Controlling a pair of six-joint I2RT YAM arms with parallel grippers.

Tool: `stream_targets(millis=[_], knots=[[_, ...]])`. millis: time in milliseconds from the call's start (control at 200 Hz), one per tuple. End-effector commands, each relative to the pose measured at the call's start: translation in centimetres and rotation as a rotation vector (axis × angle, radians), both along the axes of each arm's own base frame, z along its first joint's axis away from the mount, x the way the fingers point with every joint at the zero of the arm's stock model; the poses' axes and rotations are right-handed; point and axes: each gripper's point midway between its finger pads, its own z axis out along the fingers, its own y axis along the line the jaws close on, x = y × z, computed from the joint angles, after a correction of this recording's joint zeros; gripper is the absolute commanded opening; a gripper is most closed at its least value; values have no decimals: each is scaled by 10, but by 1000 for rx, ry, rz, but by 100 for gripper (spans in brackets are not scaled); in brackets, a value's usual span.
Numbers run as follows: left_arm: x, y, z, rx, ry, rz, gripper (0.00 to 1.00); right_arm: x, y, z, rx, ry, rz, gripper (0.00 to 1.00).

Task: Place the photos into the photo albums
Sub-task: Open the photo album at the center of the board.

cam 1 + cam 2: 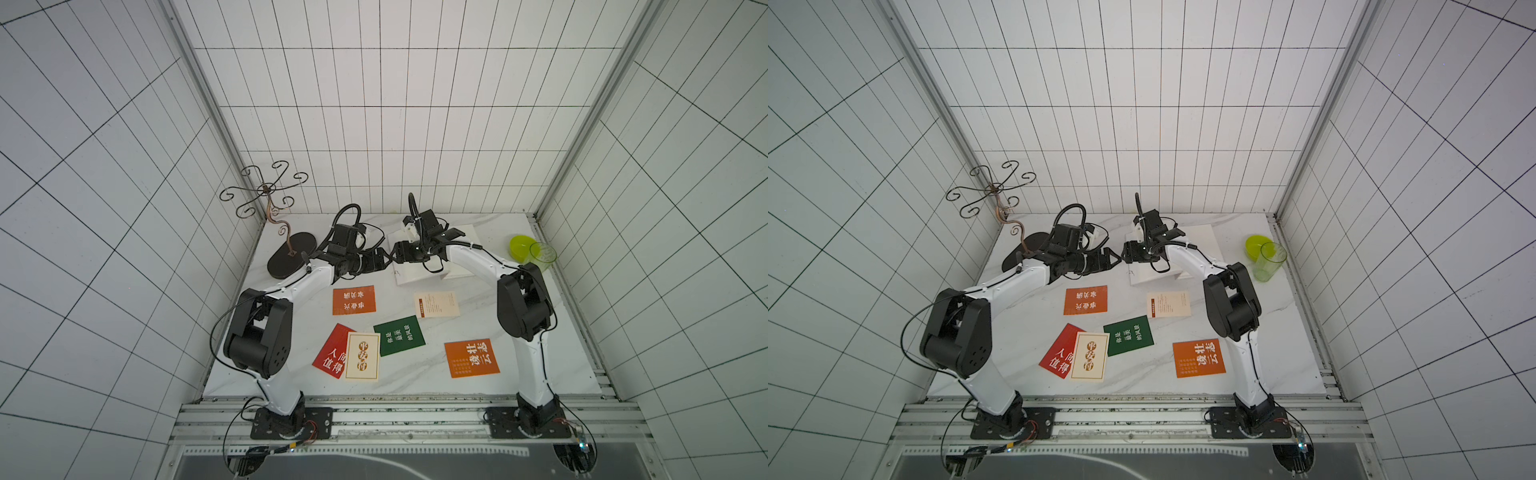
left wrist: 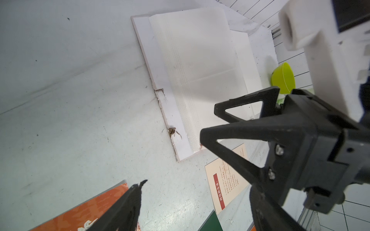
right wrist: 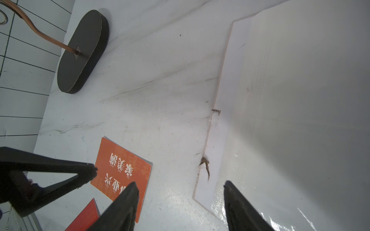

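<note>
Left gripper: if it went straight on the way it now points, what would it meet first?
Probably the right gripper, nearly tip to tip with the left gripper; the album lies beyond. Depth is unclear.

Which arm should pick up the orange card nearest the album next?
Left, probably. The left gripper hangs open close to the orange card, and its arm comes in from that card's side. The right gripper, also open, sits at the edge of the album, with its arm above the pages.
</note>
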Motion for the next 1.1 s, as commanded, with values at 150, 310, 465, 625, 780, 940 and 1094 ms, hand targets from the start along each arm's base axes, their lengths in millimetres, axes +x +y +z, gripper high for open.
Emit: stream_targets(millis=[150, 310, 465, 625, 780, 940, 1094], knots=[[0, 0, 6, -8, -21, -6, 84, 28, -120, 17, -13, -57, -251, 62], [0, 0, 3, -5, -16, -6, 84, 32, -147, -8, -39, -18, -297, 62], [-1, 0, 3, -9, -13, -9, 84, 35, -149, -29, -59, 31, -293, 63], [-1, -1, 5, -13, -16, -12, 84, 35, -142, -43, -39, 77, -272, 63], [-2, -2, 6, -19, -13, -15, 85, 33, -138, -53, -30, 103, -256, 63], [-1, -2, 7, -22, -15, -15, 84, 30, -127, -55, -14, 114, -226, 60], [-2, -3, 6, -25, -9, -17, 84, 28, -117, -53, -76, 76, -207, 59]])
